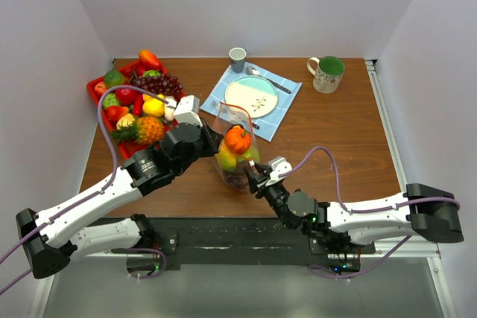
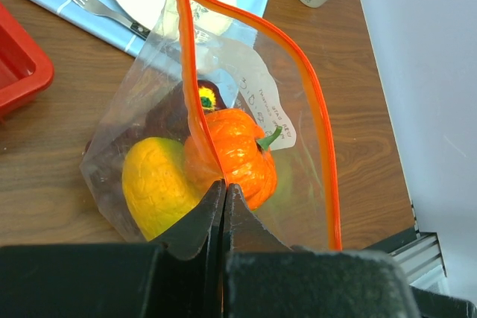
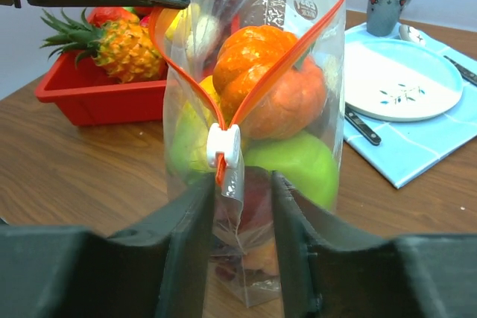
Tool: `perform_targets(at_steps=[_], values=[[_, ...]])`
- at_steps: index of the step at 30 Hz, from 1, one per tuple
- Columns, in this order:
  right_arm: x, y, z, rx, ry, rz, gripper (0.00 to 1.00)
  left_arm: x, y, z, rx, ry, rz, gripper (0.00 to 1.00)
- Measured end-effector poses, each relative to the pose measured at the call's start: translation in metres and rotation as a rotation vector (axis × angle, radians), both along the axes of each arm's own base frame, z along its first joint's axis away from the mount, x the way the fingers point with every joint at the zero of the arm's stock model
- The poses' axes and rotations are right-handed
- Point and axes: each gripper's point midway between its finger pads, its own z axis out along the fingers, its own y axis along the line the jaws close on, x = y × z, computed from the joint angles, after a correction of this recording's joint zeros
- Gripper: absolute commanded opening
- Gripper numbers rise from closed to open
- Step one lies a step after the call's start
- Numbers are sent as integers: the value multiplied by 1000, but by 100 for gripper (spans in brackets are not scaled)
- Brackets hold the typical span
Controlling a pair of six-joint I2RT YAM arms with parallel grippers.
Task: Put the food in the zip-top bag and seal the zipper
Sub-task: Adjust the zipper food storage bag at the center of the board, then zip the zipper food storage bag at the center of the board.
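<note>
Bag, overhead: zip-top bag [image 1: 235, 156] stands upright mid-table, just near of the blue napkin [image 1: 287, 100], mouth up; pumpkin [image 1: 238, 139] tops the food [image 1: 226, 160] inside.
Arms, overhead: left gripper [image 1: 213, 138] at bag's left rim, right gripper [image 1: 256, 176] at its near-right edge.
Tray, overhead: red tray [image 1: 93, 88] far left, more food heaped in it.
Grip, left wrist: fingers pressed together, pinching the bag rim at the zipper [image 2: 322, 132]; mouth gapes wide.
Contents, left wrist: pumpkin beside yellow piece [image 2: 153, 184]; white label [image 2: 261, 106] on far wall.
Grip, right wrist: fingers spread, bag's lower near seam between them; contact unclear.
Zipper, right wrist: white slider [image 3: 223, 145] low at near end, strips parting above it.
Contents, right wrist: green apple [image 3: 298, 165] under pumpkin.
</note>
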Motion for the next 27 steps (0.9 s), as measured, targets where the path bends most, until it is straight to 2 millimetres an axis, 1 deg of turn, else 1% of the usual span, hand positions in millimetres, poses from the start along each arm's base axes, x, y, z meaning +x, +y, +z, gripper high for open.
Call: perform_targets(at_steps=[2,3,4,5,6,7,10,14,15,16,18,22,27], values=[[-1,2,2,7,2,9,12,0,0,-1,3,3,1,0],[-1,3,2,10,2,12,5,0,0,-2,4,6,1,0],[-1,4,3,17,5,15,3,0,0,-2,7,12,2,3],[-1,4,3,18,6,15,0,0,-1,-2,13,21,1,8],[-1,4,3,20,7,15,0,0,-1,-2,18,29,1,11],[-1,4,3,23,9,15,0,-1,-2,0,19,41,4,18],[-1,4,3,26,11,15,0,-2,-3,7,9,83,19,24],[-1,4,2,20,13,15,0,-10,-3,30,-68,143,42,26],[-1,4,1,17,13,15,0,-13,-4,34,-92,159,41,25],[-1,5,1,12,14,15,0,-16,-5,35,-116,179,40,23],[-1,7,-1,3,15,16,0,-23,-8,34,-151,226,35,19],[0,10,-2,-8,17,17,0,-38,-18,24,-211,335,29,21],[0,14,-2,-13,17,18,0,-73,-49,4,-244,468,-22,25]])
